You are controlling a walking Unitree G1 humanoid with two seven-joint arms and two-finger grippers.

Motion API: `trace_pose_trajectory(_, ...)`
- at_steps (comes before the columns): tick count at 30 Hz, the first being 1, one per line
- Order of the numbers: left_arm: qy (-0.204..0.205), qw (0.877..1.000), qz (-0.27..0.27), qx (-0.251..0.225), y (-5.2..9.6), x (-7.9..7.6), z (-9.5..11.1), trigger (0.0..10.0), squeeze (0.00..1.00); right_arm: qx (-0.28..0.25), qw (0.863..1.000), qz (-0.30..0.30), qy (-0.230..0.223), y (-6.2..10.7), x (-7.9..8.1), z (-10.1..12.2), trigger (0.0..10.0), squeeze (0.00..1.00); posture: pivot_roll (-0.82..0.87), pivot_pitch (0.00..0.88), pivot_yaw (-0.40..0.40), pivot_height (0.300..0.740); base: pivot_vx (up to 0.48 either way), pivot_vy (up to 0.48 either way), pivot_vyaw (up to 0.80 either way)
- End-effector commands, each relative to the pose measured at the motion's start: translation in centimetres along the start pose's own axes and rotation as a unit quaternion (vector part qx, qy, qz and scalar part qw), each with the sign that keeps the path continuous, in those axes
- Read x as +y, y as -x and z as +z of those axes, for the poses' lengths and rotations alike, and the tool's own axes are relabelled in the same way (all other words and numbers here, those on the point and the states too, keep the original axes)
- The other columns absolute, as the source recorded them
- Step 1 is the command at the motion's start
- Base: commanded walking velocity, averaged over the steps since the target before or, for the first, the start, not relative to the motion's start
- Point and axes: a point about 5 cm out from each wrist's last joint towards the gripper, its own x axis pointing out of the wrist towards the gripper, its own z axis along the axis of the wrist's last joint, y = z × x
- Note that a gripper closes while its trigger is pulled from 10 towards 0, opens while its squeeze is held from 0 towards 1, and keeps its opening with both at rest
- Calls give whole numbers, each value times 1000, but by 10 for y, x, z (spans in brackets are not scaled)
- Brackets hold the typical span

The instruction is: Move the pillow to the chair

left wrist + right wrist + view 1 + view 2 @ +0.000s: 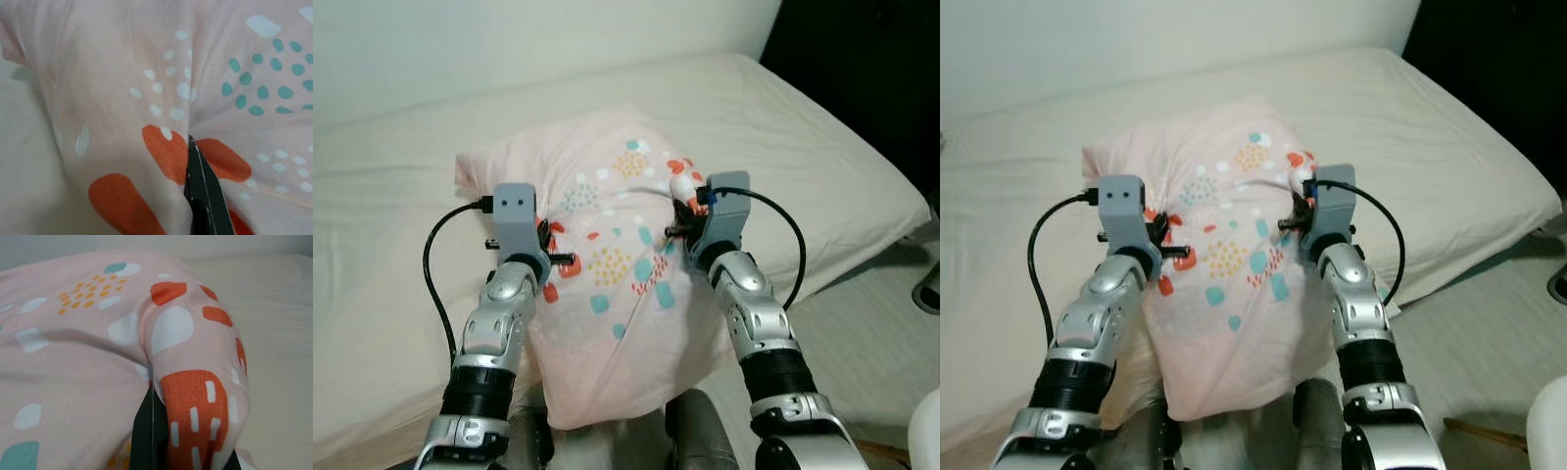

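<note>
A pale pink pillow (617, 284) printed with orange, teal, white and yellow shapes was held up in front of the robot, its upper part over the bed (803, 147) and its lower edge hanging down between the two silver arms. The bed was covered in a plain cream sheet and took up most of the scene; behind it ran a light wall (509, 39), with a dark area to the right of the bed. To the right of the bed lay a strip of pale floor (871, 362).

The left gripper (548, 257) pressed into the pillow's left side, and in the left wrist view its jaws were closed on a fold of the fabric beside an orange patch, one black finger (205, 196) lying against the cloth. The right gripper (683, 220) gripped the pillow's right side higher up, its jaws pinching a bunched ridge of fabric that bulged over the black finger (149, 431) in the right wrist view. Black cables looped out from both wrist housings.
</note>
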Motion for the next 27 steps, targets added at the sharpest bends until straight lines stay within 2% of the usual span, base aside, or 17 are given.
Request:
trace_pose_trajectory(1, -5, 1000, -6, -26, 0, -6, 8, 10000, 0, -13, 1000, 5, 10, -4, 7, 8, 10000, 0, -66, 145, -14, 666, 0, 0, 0)
trace_pose_trajectory(9, -3, 1000, -4, -27, 0, -5, 9, 10000, 0, -13, 1000, 1, 18, -3, 6, 8, 10000, 0, -59, 141, -17, 666, 0, 0, 0)
trace_pose_trajectory(16, -7, 1000, -2, -26, 2, -3, 8, 10000, 0, -15, 1000, 14, -4, -3, 8, 9, 10000, 0, -58, 142, -19, 666, 0, 0, 0)
trace_pose_trajectory(27, -3, 1000, -7, -23, 2, -5, 6, 10000, 0, -13, 1000, 15, -5, -1, 6, 8, 10000, 0, -62, 148, -14, 716, 0, 0, 0)
